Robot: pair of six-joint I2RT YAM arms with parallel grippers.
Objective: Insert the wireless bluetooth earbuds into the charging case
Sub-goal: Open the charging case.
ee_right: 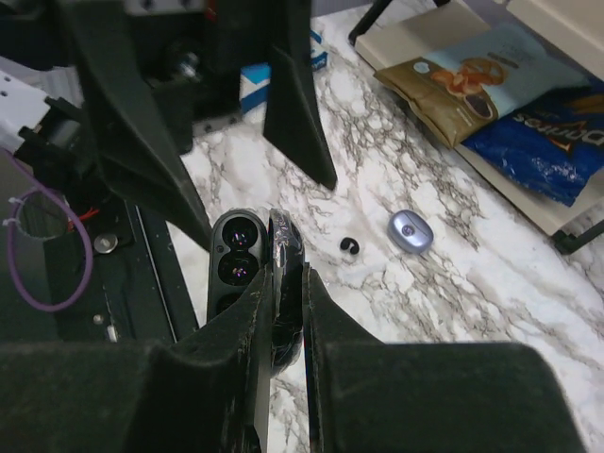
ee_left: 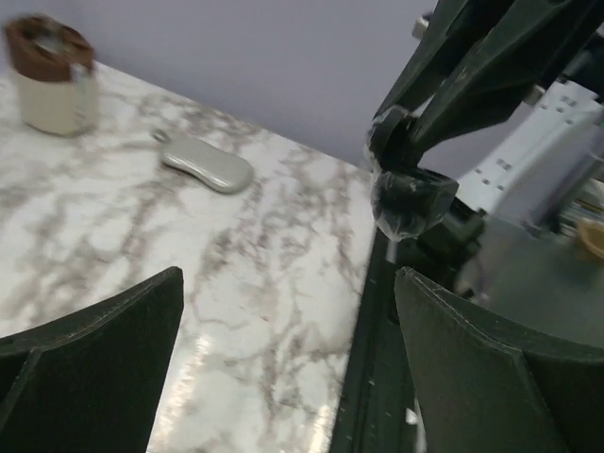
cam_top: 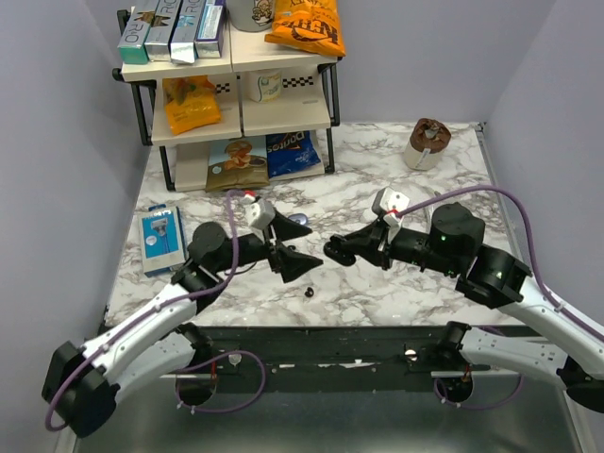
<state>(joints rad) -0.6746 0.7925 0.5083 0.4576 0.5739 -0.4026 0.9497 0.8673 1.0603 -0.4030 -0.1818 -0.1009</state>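
Observation:
My right gripper is shut on the open black charging case. It pinches the lid, and the base with its two wells faces the camera, above the table. The case also shows in the left wrist view. One tiny black earbud lies on the marble near the front edge. A black earbud lies beside a lilac case in the right wrist view. My left gripper is open and empty, just left of the case.
A lilac case lies behind the grippers. A blue packet is at the left, a snack rack at the back left, a brown-topped cup at the back right. A grey oblong pouch lies near it.

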